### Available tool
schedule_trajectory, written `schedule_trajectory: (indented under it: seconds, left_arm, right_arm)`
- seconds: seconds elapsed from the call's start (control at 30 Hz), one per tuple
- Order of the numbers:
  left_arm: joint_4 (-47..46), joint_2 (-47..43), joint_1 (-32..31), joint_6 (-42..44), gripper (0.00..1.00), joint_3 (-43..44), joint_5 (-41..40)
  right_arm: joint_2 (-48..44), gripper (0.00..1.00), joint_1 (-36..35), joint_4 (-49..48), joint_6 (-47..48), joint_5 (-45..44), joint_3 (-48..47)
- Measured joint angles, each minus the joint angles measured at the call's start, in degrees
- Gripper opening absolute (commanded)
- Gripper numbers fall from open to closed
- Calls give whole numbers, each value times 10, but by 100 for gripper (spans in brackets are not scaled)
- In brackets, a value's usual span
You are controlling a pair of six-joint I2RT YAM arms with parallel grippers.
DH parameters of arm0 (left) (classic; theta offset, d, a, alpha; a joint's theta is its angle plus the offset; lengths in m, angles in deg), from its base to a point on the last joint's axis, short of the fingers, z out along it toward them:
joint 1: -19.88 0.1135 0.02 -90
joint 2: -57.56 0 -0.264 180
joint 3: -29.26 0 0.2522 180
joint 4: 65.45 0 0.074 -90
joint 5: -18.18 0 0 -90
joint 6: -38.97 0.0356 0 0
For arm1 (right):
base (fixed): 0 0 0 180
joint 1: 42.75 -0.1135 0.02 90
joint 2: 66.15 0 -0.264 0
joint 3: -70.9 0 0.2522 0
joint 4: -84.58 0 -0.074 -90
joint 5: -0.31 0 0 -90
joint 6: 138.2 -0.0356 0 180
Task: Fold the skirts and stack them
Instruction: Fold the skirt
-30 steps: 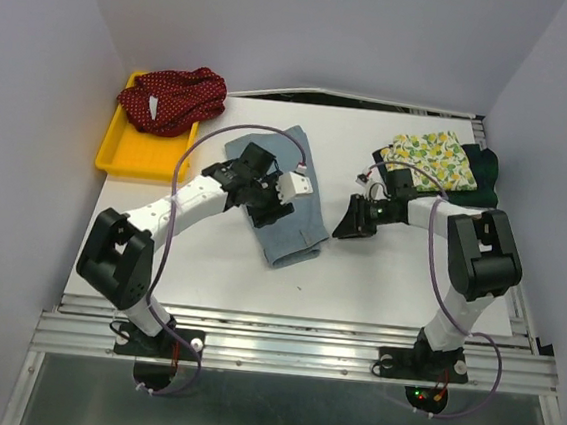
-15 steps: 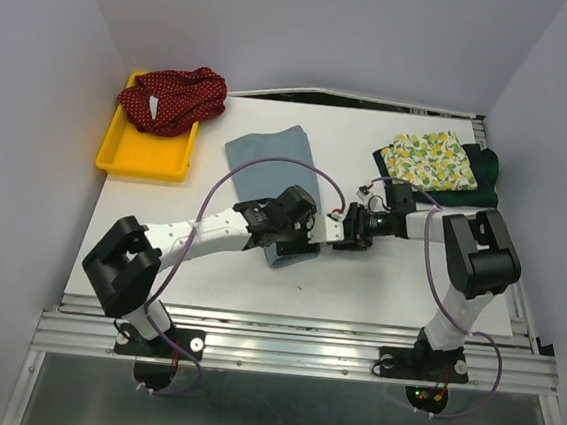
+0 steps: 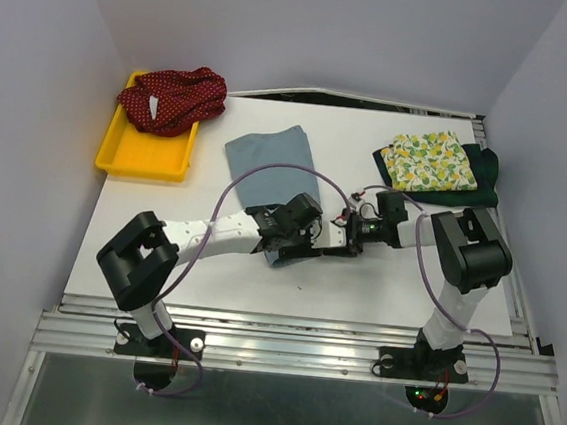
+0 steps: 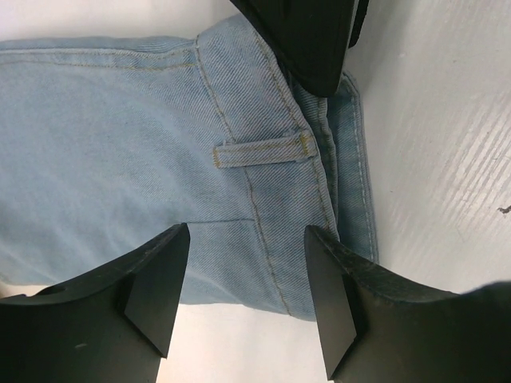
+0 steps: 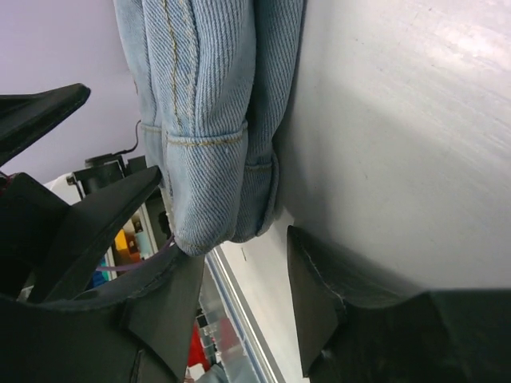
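Light-blue denim skirt (image 4: 120,136), apparently folded

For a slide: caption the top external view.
Left gripper and right gripper at the denim skirt; lemon-print skirt atop green skirt, red skirt in yellow tray.

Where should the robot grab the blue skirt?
Probably the thick waistband end of the denim skirt, by the belt loop. Come in low from the right, along the table: the skirt lies flat, and that stacked edge gives something to pinch.
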Motion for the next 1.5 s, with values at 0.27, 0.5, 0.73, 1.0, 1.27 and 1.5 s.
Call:
schedule_trajectory:
  seconds: [0.27,0.5,0.73,1.0,1.27,1.5]
  left_arm:
    - [-2,17,0,0,71,1,1]
    - [-2,16,-7,0,74,1,14]
    - [-2,16,-20,6,76,2,12]
    - [-21,32,-37,15,73,4,-49]
    - [-49,78,-38,24,58,3,-115]
    - [-52,78,-37,26,42,3,-116]
  right_arm:
    - [30,20,0,-49,-31,-7,9]
    - [34,1,0,-66,-41,-11,14]
    - [33,1,0,-68,-45,-14,14]
    - [33,1,0,-71,-47,-14,15]
    - [33,1,0,-74,-47,-9,15]
    - [33,1,0,-76,-47,-9,15]
